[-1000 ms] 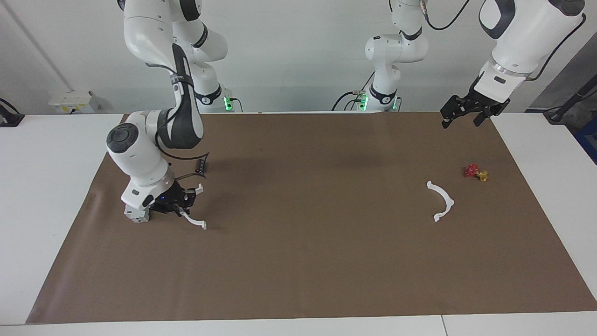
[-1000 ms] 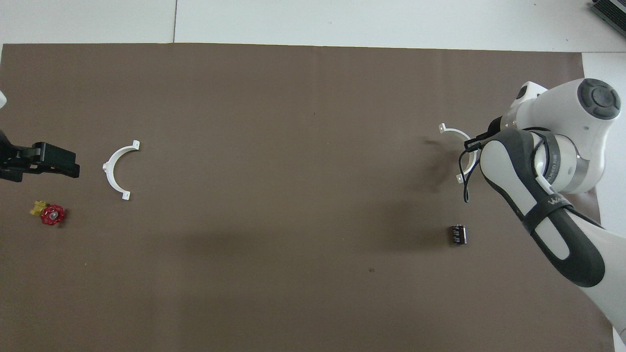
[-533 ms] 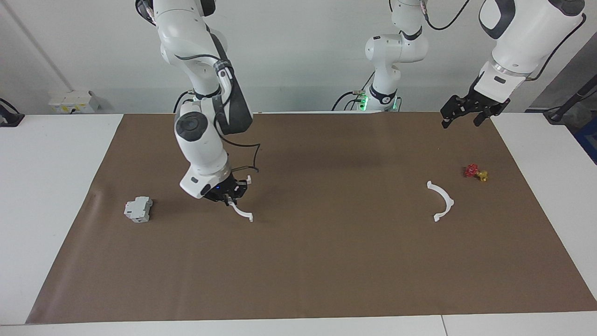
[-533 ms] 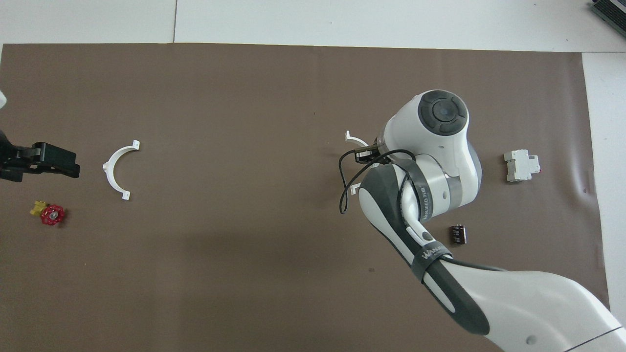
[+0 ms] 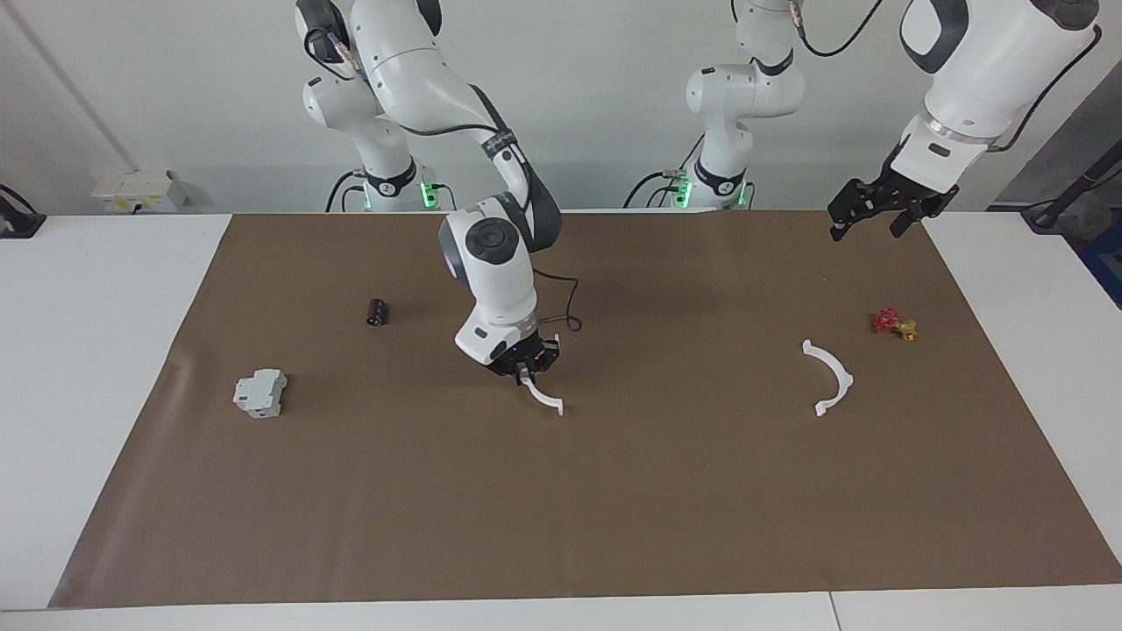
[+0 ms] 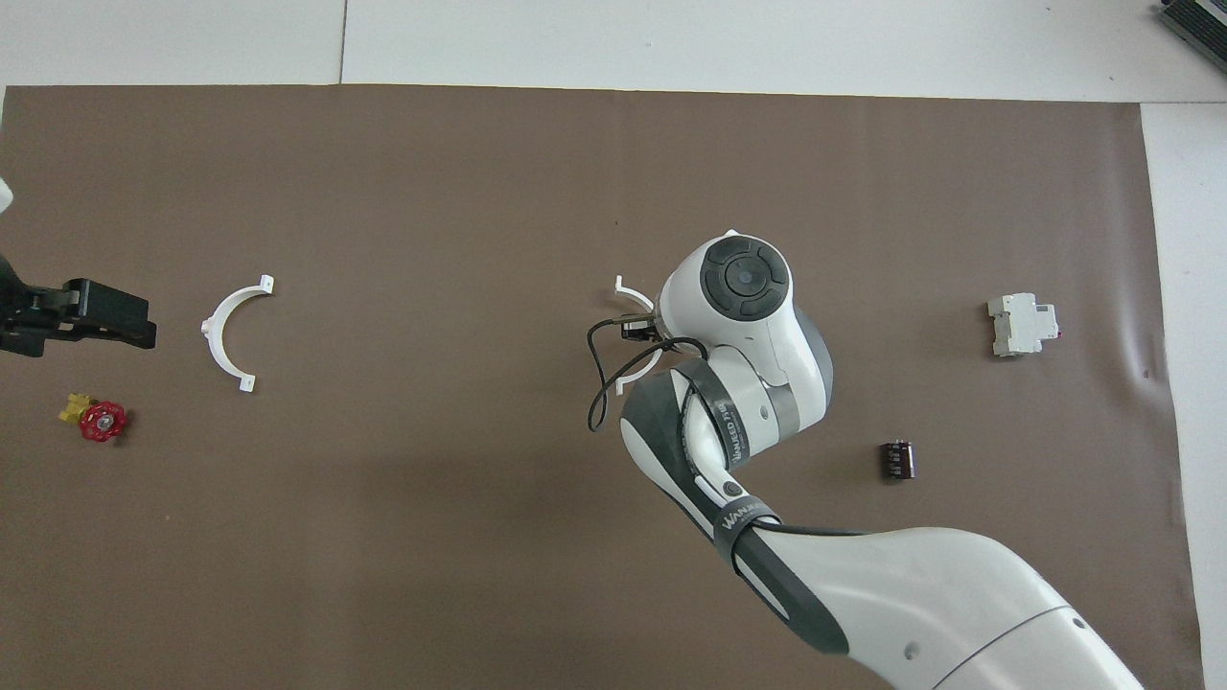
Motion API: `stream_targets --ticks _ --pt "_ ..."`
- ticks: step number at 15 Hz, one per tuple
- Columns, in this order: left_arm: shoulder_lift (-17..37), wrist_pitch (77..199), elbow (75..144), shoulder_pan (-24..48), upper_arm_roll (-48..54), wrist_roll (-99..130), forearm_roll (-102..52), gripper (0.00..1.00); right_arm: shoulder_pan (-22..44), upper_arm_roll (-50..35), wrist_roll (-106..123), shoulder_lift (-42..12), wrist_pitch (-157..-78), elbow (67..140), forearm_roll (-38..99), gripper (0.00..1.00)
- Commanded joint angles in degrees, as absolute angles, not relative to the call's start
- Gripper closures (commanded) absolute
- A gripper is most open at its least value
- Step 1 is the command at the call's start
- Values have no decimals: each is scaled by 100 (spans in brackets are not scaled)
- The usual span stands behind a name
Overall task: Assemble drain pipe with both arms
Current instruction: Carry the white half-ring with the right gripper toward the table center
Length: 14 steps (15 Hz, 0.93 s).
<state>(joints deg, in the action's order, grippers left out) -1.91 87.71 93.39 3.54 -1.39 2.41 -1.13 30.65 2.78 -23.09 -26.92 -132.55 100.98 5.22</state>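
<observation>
One half-ring (image 5: 545, 399) hangs pinched in the right end effector (image 5: 524, 368) over mid-table for joining; the other half-ring (image 5: 828, 377) lies near the spread, waiting left end effector (image 5: 869, 212)

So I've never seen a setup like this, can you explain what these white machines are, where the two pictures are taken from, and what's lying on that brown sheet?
These are two white robot arms at a table covered by a brown mat, each ending in a small black two-finger gripper. One picture looks across the table at the robots; the other looks steeply down from above their end, so the sides are swapped between them.

The right gripper is shut on one white half-ring, over the middle of the mat. The left gripper waits open, raised over the mat's edge at its own end.

On the mat lie the second half-ring and a small red-and-yellow valve toward the left arm's end, and a grey-white block and a small dark cylinder toward the right arm's end. The two half-rings are meant to join into one ring.
</observation>
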Motion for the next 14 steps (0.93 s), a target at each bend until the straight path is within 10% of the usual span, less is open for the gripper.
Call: stream_targets --ticks 1,8,9,10,11,14 --pt "-299 8824 9431 378 -158 237 -26 0 3172 290 -2635 -2812 -13525 10090 431 100" --pt "-299 8824 9431 378 -167 237 -26 0 3226 290 -2865 -2865 -13597 10134 413 100" --pt "-299 8824 9431 378 -158 237 -26 0 3217 290 -2857 -2865 -13597 10134 413 91" --pt "-299 8824 9431 378 -158 246 -26 0 3225 290 -2865 -2865 -13597 10142 413 20" --pt "-299 8824 9431 378 -167 237 -26 0 3226 290 -2874 -2857 -13579 10143 413 0" --pt "-299 8824 9431 378 -158 237 -26 0 3156 325 -2857 -2664 -13378 10090 413 0"
